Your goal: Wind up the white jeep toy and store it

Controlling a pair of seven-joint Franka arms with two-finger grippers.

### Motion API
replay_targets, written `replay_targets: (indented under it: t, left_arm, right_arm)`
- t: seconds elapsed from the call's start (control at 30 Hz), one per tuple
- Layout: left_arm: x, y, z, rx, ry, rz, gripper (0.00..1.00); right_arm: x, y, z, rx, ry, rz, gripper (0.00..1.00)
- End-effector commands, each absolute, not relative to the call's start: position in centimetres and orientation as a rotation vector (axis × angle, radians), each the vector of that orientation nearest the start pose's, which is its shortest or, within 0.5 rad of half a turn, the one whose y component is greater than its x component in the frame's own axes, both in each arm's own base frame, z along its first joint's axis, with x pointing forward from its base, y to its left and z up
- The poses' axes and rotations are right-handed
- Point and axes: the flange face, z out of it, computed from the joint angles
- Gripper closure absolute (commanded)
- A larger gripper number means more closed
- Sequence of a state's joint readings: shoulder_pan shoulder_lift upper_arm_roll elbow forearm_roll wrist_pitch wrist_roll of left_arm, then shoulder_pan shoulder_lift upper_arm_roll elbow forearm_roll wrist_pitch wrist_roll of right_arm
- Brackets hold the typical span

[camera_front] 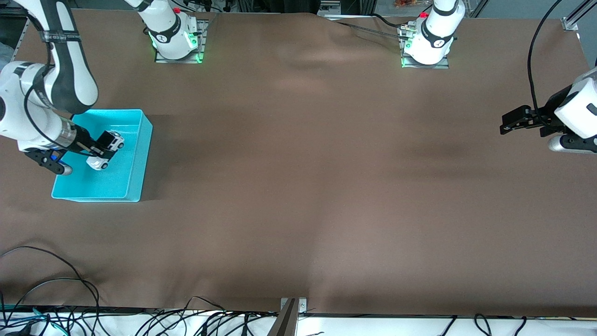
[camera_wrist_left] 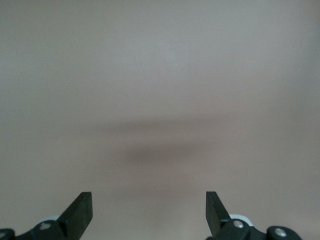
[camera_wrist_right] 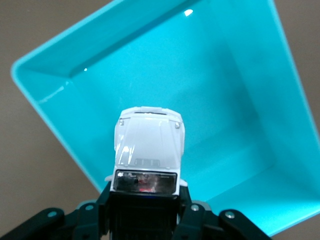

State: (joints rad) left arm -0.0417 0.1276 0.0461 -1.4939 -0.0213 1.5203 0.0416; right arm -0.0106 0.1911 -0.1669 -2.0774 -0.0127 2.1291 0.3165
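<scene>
Cyan bin (camera_front: pixel 135 186) — white jeep toy (camera_front: pixel 106 150) above

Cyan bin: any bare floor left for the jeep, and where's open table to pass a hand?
The cyan bin holds nothing else; its floor is bare under the white jeep toy, which the right gripper holds shut over it. Bare brown table runs from the bin to the open left gripper, waiting over its own end. Crowded only at the bin.
</scene>
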Motion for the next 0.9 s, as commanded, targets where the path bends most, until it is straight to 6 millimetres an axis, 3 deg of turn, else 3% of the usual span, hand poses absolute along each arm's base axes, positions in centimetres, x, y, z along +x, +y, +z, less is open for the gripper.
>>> replay_targets:
  t: [0.0, 0.33, 0.87]
  left_arm:
    - [58.5, -0.3, 58.8, -3.175, 0.089, 0.164, 0.0]
    - [58.5, -0.3, 58.8, -3.175, 0.089, 0.164, 0.0]
    - [58.6, -0.3, 58.6, -3.175, 0.088, 0.168, 0.0]
  right_arm:
    - [53.3, -12.2, 31.8, -3.163, 0.569, 0.287, 1.0]
    - [51.0, -13.9, 27.2, -3.282, 0.412, 0.386, 1.0]
    - [50.8, -15.5, 21.5, -3.286, 0.43, 0.401, 1.0]
